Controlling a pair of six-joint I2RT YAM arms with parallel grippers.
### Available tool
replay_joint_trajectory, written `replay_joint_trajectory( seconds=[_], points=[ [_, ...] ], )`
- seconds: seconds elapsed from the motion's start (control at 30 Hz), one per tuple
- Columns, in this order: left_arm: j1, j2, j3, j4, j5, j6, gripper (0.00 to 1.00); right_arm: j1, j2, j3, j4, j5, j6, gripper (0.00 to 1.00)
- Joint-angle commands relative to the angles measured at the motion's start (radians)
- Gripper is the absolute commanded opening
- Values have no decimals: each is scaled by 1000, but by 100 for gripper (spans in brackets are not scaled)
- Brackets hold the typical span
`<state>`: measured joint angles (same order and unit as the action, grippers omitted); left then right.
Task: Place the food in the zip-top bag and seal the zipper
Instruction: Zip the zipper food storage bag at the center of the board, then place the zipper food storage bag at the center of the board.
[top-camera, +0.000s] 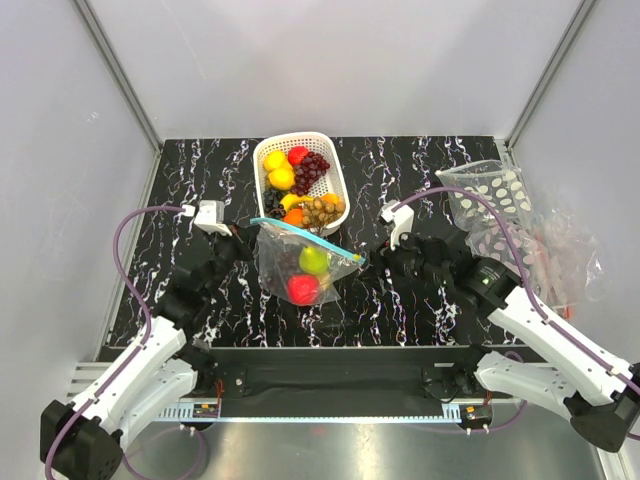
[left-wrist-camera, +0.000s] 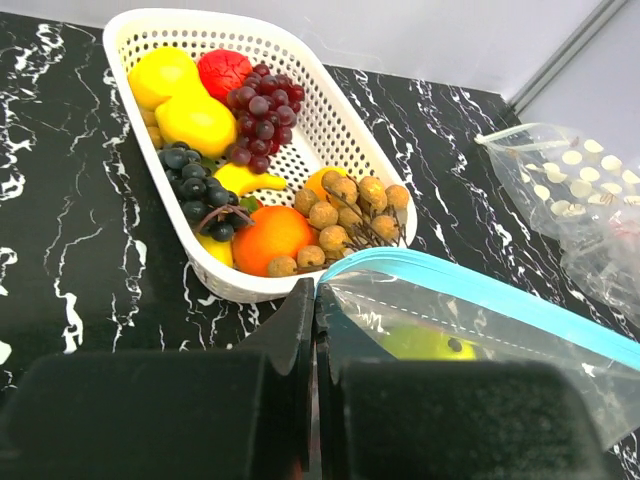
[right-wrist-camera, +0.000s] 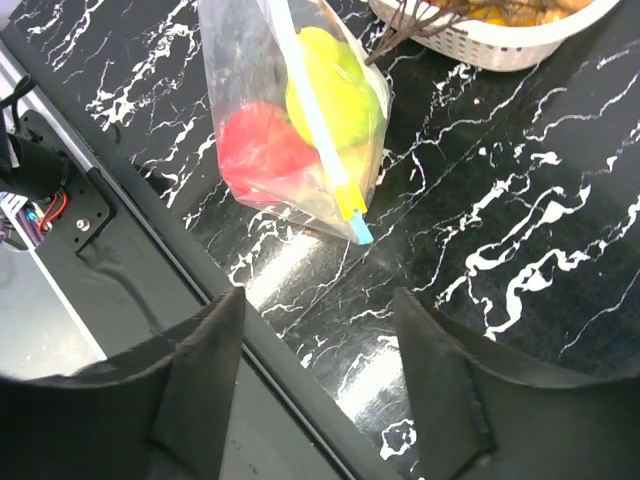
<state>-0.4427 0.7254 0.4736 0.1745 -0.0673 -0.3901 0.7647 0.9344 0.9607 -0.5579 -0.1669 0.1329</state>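
At 6 o'clock the table (top-camera: 420, 320) ends in a straight near edge, with a band of bare black marbled top between that edge and the zip-top bag (top-camera: 283, 262). The bag stands close to the table's centre. The left gripper (top-camera: 248, 243) comes in from 8 o'clock with its fingers pressed together on the bag's top left corner, right where the zipper (top-camera: 310, 238) begins. The teal strip slopes down from there toward 3 o'clock, and its loose end hangs free (nothing is touching it). The right gripper (right-wrist-camera: 318, 305) sits just beyond that end at about 4 o'clock. Its jaws are spread wide and hold nothing, and bare table shows between them.

Inside the bag, the red apple (top-camera: 302, 289) lies at the bottom with the green fruit (top-camera: 314, 260) above it, touching. Something dark sits beside them, too dim to name.

The white basket (top-camera: 262, 160) lies toward 12 o'clock, its near rim just behind the bag's top edge, and more fruit is heaped inside it. A patterned bag (top-camera: 490, 195) lies at 2 o'clock against the right wall. Bare table shows at 9 and 10 o'clock, up to the left wall.
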Motion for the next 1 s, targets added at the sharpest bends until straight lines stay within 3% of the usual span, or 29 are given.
replay_joint_trajectory(
  seconds=[0.0, 0.5, 0.7, 0.83, 0.87, 0.9, 0.93, 0.97],
  points=[
    [7, -21, 36, 80, -34, 27, 0, -8, 6, 44, 38, -17, -18, 69],
    [7, -40, 36, 63, -31, 39, 0, -7, 338, 276, 147, -58, -167, 77],
    [6, -35, 36, 68, -25, 40, 0, -8, 472, 361, 104, -186, -176, 68],
    [7, -32, 36, 66, -31, 48, 0, -7, 512, 374, 102, -238, -170, 49],
    [6, -32, 37, 65, -34, 46, 0, -7, 517, 378, 102, -240, -168, 38],
    [6, -32, 39, 63, -38, 46, 0, -7, 523, 380, 102, -235, -168, 18],
    [7, -32, 37, 62, -40, 45, 0, -7, 524, 383, 101, -227, -167, 4],
    [7, -34, 43, 53, -43, 40, 0, -7, 527, 392, 102, -208, -161, 0]
  ],
)
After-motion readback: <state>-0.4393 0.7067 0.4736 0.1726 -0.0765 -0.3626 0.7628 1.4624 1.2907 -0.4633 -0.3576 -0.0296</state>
